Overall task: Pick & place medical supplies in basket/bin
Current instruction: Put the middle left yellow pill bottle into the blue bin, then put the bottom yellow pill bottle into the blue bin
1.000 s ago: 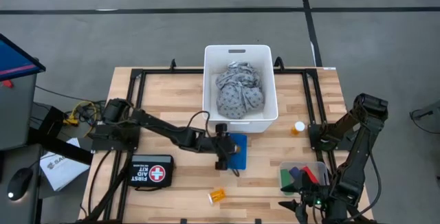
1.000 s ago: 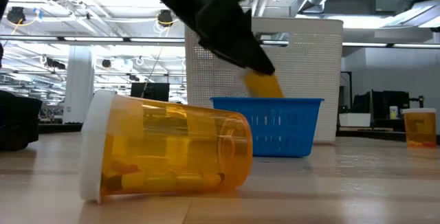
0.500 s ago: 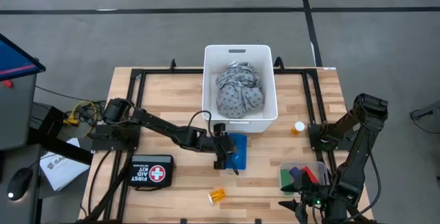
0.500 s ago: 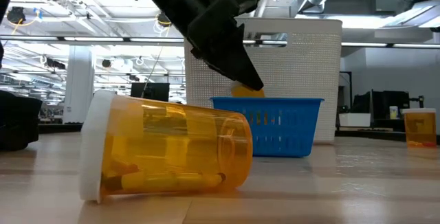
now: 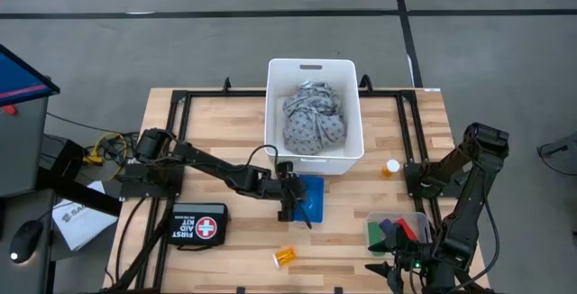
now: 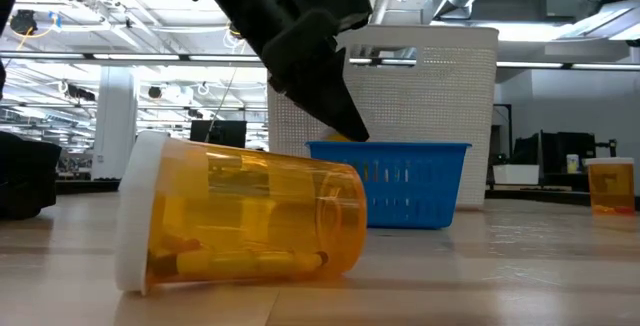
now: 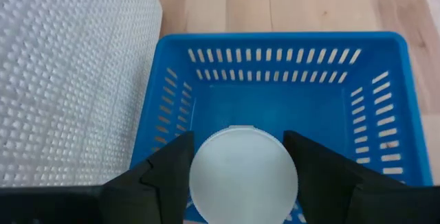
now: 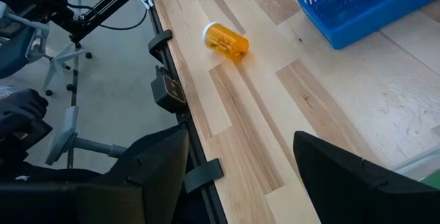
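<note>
On the left of the worktop (image 5: 216,123), the left gripper (image 7: 242,183) reaches over the small blue basket (image 7: 275,100), its fingers (image 7: 168,172) clamped on an orange pill bottle with a round white cap (image 7: 243,176), held just inside the basket's rim. Behind stands the white bin (image 5: 314,68) with the grey patterned cloth (image 5: 314,121) bundled inside. Another orange bottle (image 5: 285,257) lies on its side near the front edge; a third (image 5: 390,166) stands upright right of the bin. The right gripper (image 8: 240,176) waits at the front right corner, fingers apart.
</note>
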Controlling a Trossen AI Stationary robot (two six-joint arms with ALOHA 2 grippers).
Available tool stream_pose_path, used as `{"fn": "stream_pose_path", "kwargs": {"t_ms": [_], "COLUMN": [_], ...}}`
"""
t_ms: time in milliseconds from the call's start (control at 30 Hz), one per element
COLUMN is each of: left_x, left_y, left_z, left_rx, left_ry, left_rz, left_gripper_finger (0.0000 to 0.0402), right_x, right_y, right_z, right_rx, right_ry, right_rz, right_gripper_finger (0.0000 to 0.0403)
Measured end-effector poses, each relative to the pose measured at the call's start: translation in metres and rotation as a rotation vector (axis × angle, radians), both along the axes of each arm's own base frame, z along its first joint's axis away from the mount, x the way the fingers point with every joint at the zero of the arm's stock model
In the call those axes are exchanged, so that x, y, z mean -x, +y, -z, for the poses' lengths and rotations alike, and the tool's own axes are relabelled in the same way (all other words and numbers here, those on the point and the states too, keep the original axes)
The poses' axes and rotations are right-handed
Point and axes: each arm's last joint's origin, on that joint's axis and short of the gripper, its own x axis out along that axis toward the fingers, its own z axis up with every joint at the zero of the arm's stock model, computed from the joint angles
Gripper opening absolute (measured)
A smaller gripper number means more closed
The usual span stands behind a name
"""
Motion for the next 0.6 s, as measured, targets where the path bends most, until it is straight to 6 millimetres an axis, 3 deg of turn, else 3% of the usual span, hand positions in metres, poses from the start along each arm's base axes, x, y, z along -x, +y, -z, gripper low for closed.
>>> {"fn": "stream_pose_path", "kwargs": {"t_ms": [133,433,600], "left_x": [0.0004,-0.0013,-0.0022], "left_y": [0.0002,-0.0005,-0.0007], "left_z": [0.0004,-0.0013,-0.0021], "left_rx": [-0.002,-0.020,-0.027], "left_ry": [0.006,-0.017,-0.028], "left_rz": [-0.001,0.012,0.017], "left_gripper_finger": [0.0207,0.0278,0.0290], "right_x": [0.0000,0.0000,0.0000], "right_y": [0.0000,0.0000,0.0000], "right_z": [-0.0001,0.0000,-0.0001], "right_rx": [0.000,0.002,0.004], "right_ry": [0.000,0.000,0.000], "right_rz": [0.000,-0.002,-0.004], "right_gripper_finger": [0.0260,0.0260,0.0260]}}
